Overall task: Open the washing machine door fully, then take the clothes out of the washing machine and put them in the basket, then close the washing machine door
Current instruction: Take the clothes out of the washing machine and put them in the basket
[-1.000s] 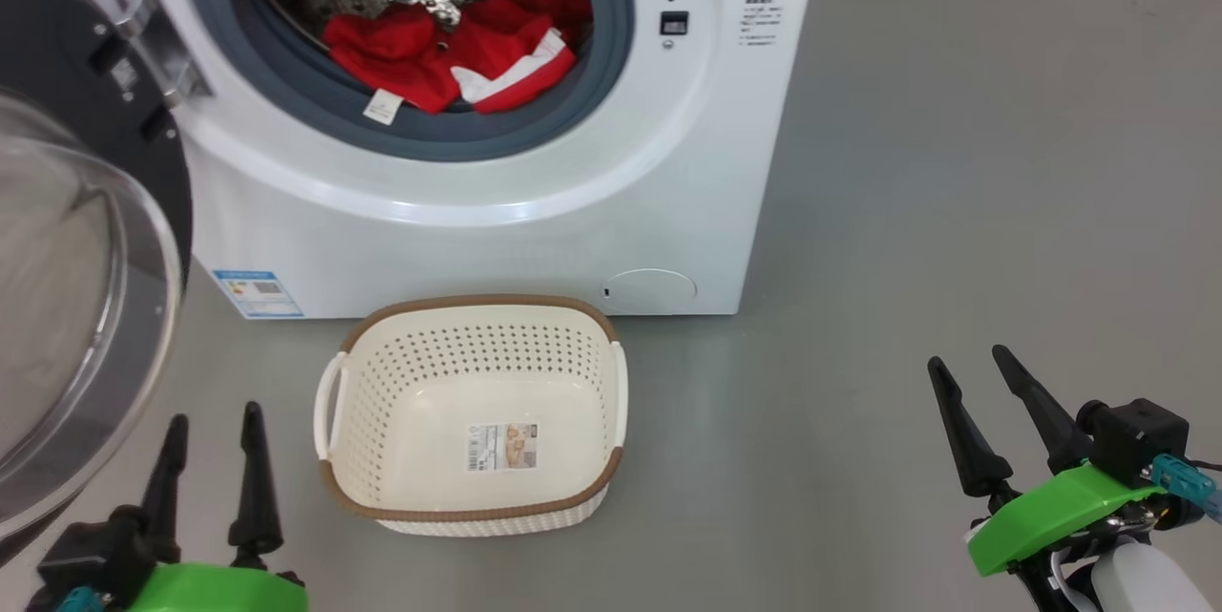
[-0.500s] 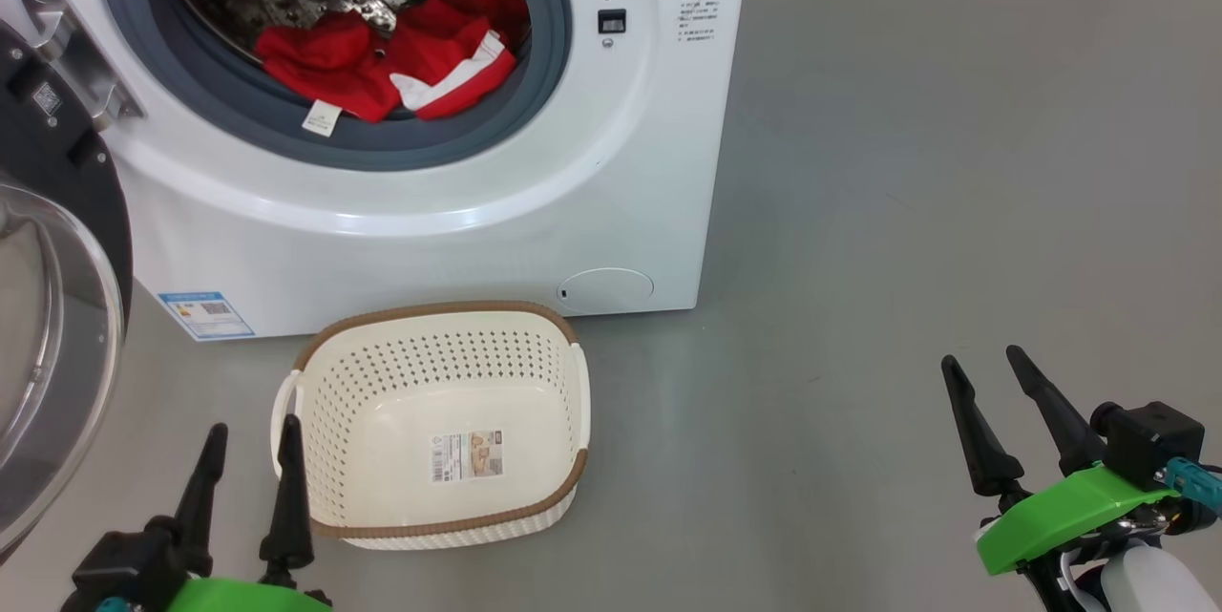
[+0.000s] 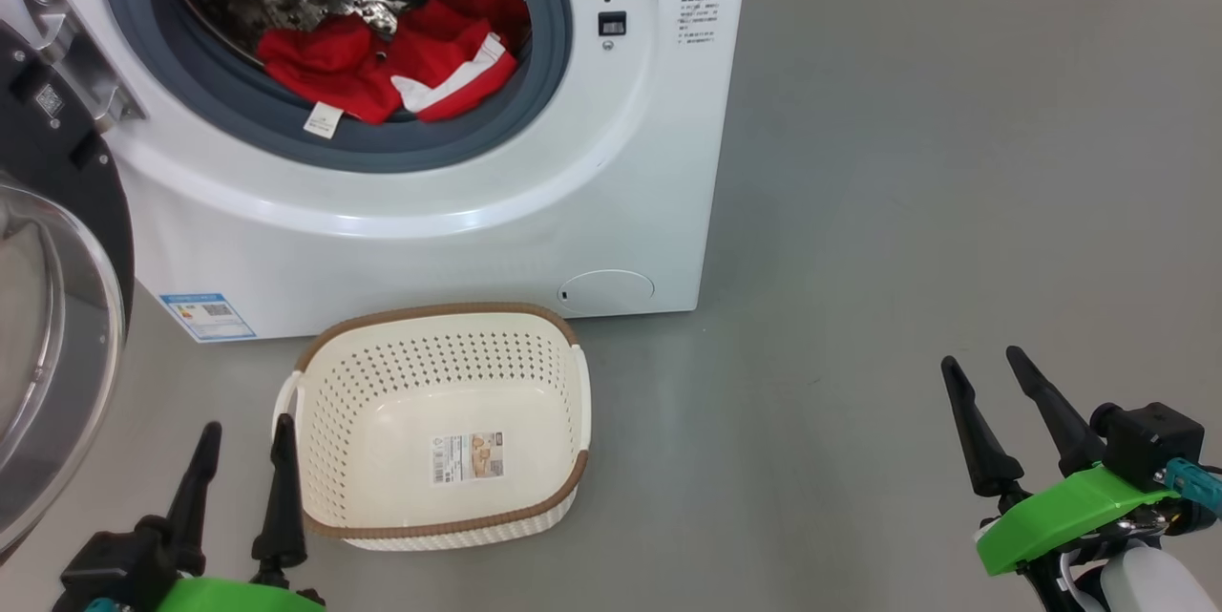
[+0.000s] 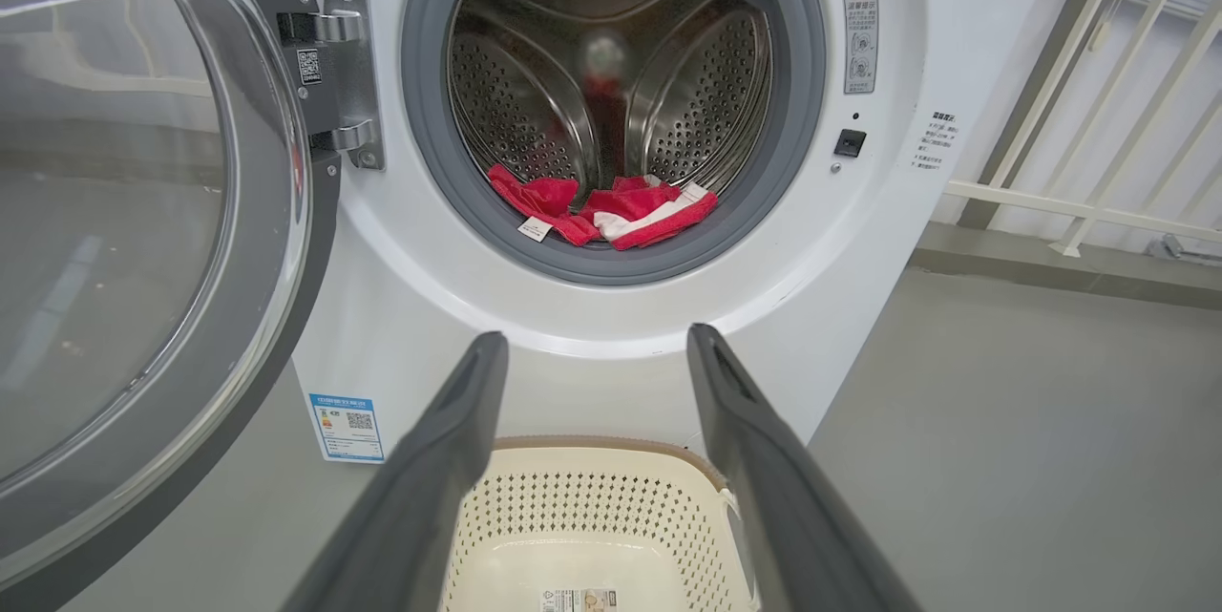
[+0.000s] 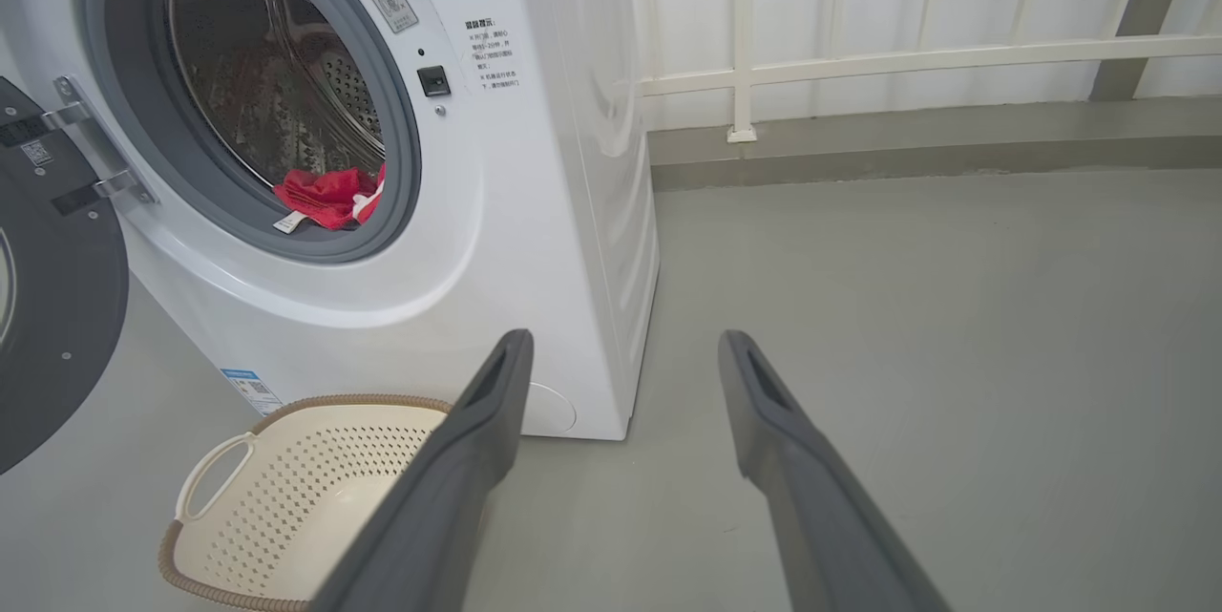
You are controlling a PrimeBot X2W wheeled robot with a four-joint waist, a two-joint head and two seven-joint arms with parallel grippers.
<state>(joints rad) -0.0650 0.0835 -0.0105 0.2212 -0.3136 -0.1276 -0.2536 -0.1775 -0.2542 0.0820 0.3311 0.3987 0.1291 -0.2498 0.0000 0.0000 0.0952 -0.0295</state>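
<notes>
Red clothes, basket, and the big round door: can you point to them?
red clothes (image 3: 329,68), head view, the left red lump
basket (image 3: 434,309), head view, back of brown rim
washing machine door (image 4: 105,211), left wrist view, clear glass window

Red clothes (image 4: 625,209) in washing machine (image 4: 592,318)

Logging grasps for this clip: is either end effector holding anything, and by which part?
Nothing is held: the left end effector and right end effector are open; the clothes lie in the washing machine.

Red clothes (image 3: 382,68) lie in the washing machine (image 3: 430,240), door (image 3: 48,326) open, basket (image 3: 439,311) in front.
</notes>
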